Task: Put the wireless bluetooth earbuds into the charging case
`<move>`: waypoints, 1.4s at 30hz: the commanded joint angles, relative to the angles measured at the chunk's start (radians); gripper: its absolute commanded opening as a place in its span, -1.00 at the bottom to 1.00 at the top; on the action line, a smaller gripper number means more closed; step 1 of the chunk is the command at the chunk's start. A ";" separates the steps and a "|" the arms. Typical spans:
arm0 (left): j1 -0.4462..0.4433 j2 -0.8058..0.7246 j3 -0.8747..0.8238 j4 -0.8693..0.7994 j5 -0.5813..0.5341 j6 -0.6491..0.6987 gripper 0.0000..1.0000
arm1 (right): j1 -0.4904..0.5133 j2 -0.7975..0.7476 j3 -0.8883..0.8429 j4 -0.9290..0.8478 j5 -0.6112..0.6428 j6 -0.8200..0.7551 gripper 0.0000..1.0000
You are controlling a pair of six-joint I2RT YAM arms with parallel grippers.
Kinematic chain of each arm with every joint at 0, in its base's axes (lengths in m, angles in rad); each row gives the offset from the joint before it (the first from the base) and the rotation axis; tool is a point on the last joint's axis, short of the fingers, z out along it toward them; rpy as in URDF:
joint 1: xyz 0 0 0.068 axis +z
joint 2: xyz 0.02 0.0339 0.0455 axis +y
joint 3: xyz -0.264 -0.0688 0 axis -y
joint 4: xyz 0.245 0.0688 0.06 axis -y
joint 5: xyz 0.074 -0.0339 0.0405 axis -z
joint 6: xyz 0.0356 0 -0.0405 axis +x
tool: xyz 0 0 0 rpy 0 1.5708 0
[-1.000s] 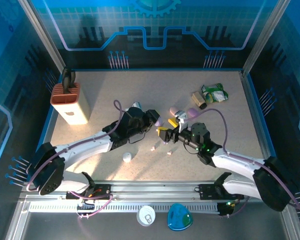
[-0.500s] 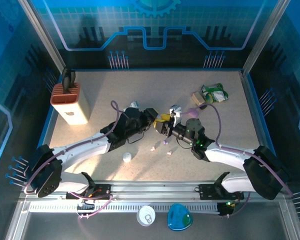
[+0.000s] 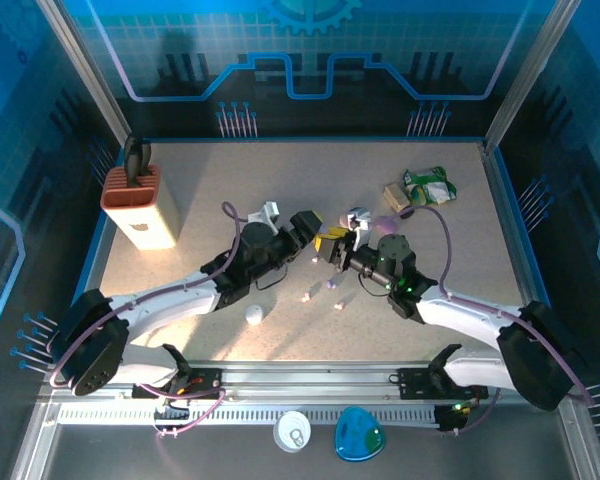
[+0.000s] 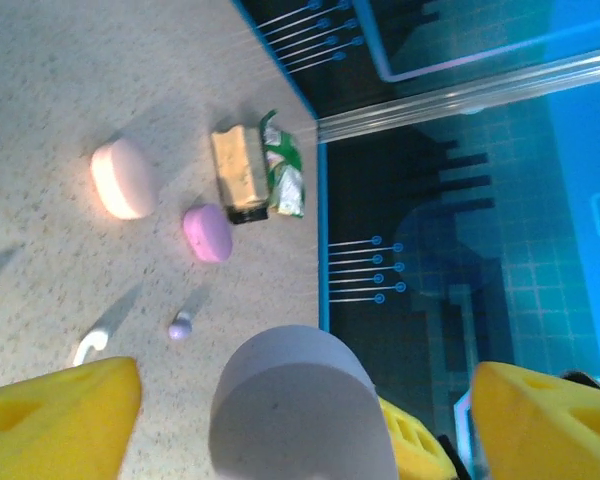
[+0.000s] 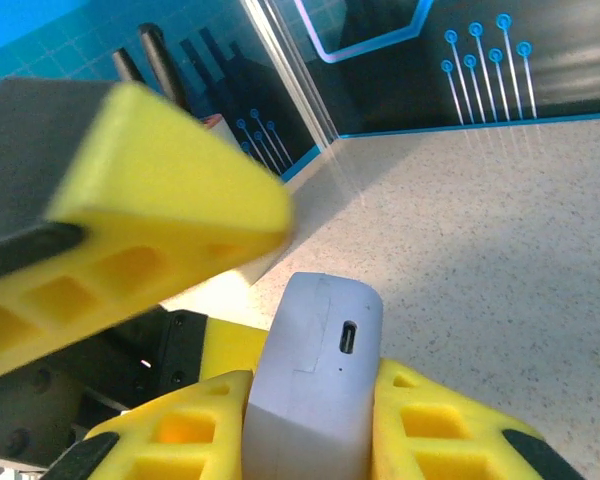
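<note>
While the right gripper (image 5: 315,425) clamps its yellow pads (image 5: 430,420) on both broad sides of the pale lilac charging case (image 5: 318,340), the left gripper (image 4: 300,420) stands with its fingers (image 4: 60,410) spread wide on either side of the same case, neither touching it, so the case hangs above the surface (image 4: 40,60) on the right arm alone. The grip sits low on the body, with the charging port facing the right wrist camera and the upper part exposed; this hold appears intended to present the case for opening and loading. The case's seam is shut, so its contents cannot be determined. A lilac earbud (image 4: 180,327) lies loose on the surface, and further small buds (image 3: 329,285) lie below the two grippers. A pink case (image 4: 123,178) and a purple case (image 4: 208,232) lie closed farther out, near a tan block (image 4: 238,170) and a green wrapper (image 4: 285,175)
</note>
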 commanded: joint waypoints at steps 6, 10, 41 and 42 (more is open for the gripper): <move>0.054 -0.070 -0.147 0.422 0.145 0.601 0.91 | -0.165 -0.103 0.050 -0.292 -0.227 0.194 -0.60; 0.103 -0.064 -0.238 0.629 0.407 0.852 0.91 | -0.265 -0.125 0.108 -0.479 -0.431 0.223 -0.62; 0.236 0.262 -0.111 0.914 1.009 1.128 0.73 | -0.259 0.078 0.115 0.428 -0.934 1.121 -0.78; 0.236 0.261 -0.107 0.914 1.011 1.129 0.70 | -0.258 0.085 0.118 0.434 -0.935 1.125 -0.78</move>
